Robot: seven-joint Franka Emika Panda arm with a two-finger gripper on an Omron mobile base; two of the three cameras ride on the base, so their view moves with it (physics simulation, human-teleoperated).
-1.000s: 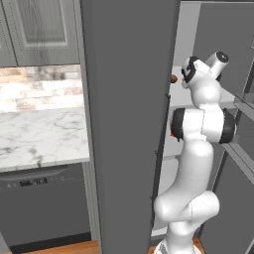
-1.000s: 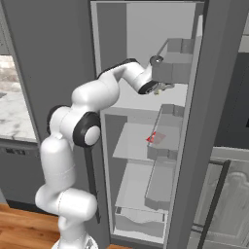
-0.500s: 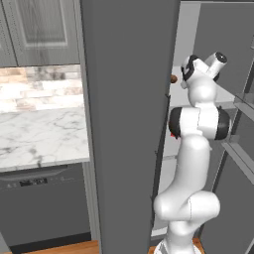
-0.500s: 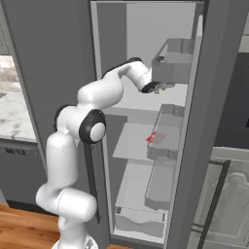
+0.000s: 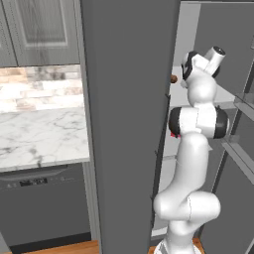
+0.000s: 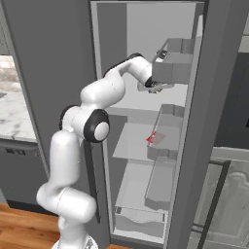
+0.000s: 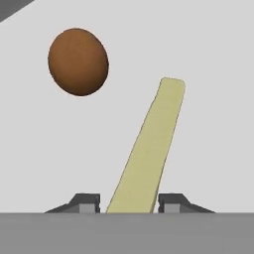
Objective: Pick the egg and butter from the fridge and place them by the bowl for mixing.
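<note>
the butter (image 7: 147, 154) is flanked by the two fingertips (image 7: 85, 202) of the hand (image 7: 130, 204), which are still open around its near end. it lies on a pale shelf of the fridge (image 6: 146, 104), with the egg (image 7: 78, 61) apart from it. because only one end is between the fingertips, the stick could pivot or slip when lifted, and the egg could be nudged and set rolling. the arm is reached high into the fridge, elbow bent, wrist at upper-shelf level.
</note>
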